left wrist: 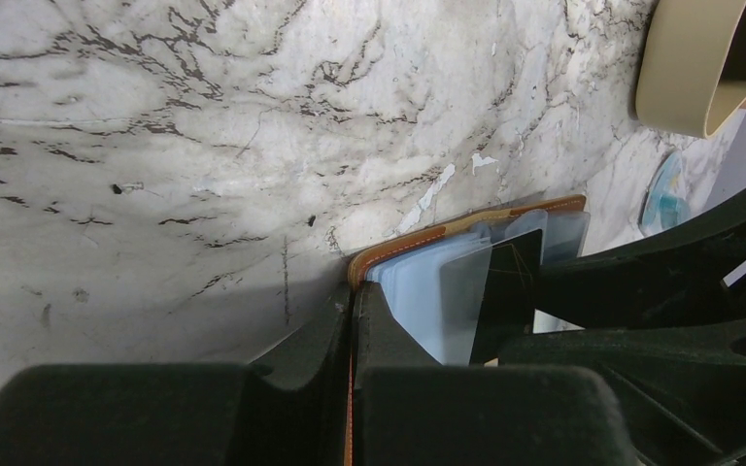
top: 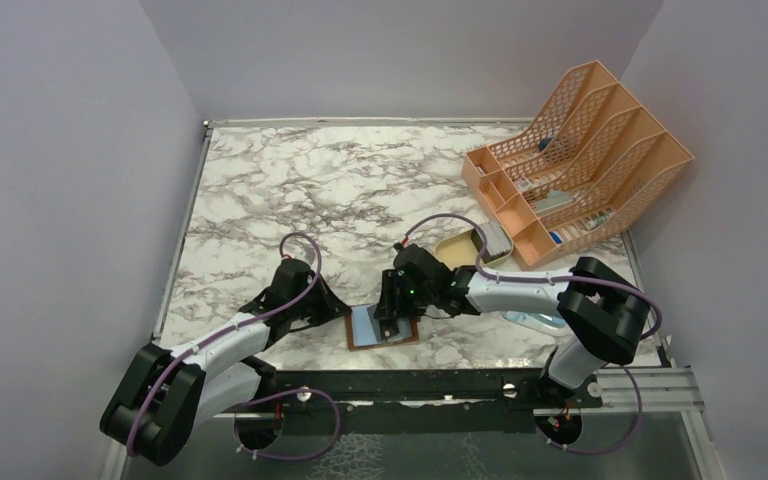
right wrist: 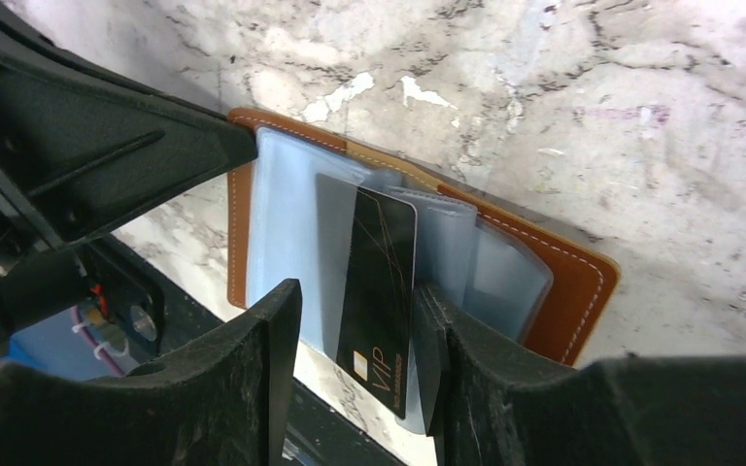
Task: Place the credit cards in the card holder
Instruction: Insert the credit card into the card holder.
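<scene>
The brown leather card holder (top: 407, 336) lies open near the table's front edge, its clear sleeves up. My left gripper (top: 347, 314) is shut on its left leather edge; in the left wrist view (left wrist: 353, 309) the orange-brown edge (left wrist: 447, 231) runs between the closed fingers. My right gripper (top: 392, 308) hovers over the sleeves with its jaws apart. In the right wrist view (right wrist: 357, 325) a black credit card marked VIP (right wrist: 379, 282) stands between the fingers. It leans on the right finger, its left long side inside a clear sleeve of the holder (right wrist: 575, 283). The left wrist view shows the same card (left wrist: 510, 282).
A tan oval tray (top: 460, 247) with a pale grey item (top: 495, 238) sits behind the right arm. A big orange mesh file rack (top: 580, 160) stands at the back right. A blue-and-clear packet (top: 535, 320) lies by the right arm's base. The table's front edge is just below the holder.
</scene>
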`<state>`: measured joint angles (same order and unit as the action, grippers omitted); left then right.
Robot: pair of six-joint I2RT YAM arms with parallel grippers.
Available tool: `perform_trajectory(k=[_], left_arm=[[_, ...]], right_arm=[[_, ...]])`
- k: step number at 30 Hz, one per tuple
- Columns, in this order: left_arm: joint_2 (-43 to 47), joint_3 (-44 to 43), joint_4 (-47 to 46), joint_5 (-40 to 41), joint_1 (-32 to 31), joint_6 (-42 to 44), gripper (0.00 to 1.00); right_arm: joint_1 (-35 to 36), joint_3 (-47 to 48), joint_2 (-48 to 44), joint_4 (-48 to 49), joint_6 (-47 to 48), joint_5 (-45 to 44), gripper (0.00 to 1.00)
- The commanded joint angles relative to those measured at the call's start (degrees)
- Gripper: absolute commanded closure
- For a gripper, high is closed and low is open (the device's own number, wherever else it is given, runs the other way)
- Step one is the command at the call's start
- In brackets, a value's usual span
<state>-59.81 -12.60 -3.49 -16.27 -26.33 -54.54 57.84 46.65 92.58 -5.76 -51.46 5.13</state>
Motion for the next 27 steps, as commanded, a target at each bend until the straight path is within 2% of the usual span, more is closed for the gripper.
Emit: perform_trajectory(k=[1, 22, 27], left_arm=[[0.61, 1.18, 1.05, 0.11, -0.13, 0.14, 1.0], [0.96, 1.26, 1.02, 0.55, -0.21, -0.76, 1.0], [2.19, 1.97, 1.0, 1.07, -0.22, -2.48, 1.0]], right_arm=[[0.43, 2.46, -1.33, -6.85, 2.1, -5.3, 0.53], [3.08, 5.24, 0.82, -7.52, 2.2, -2.57, 0.55], [3.33, 5.09, 2.17, -6.19, 0.18, -1.63, 0.61]])
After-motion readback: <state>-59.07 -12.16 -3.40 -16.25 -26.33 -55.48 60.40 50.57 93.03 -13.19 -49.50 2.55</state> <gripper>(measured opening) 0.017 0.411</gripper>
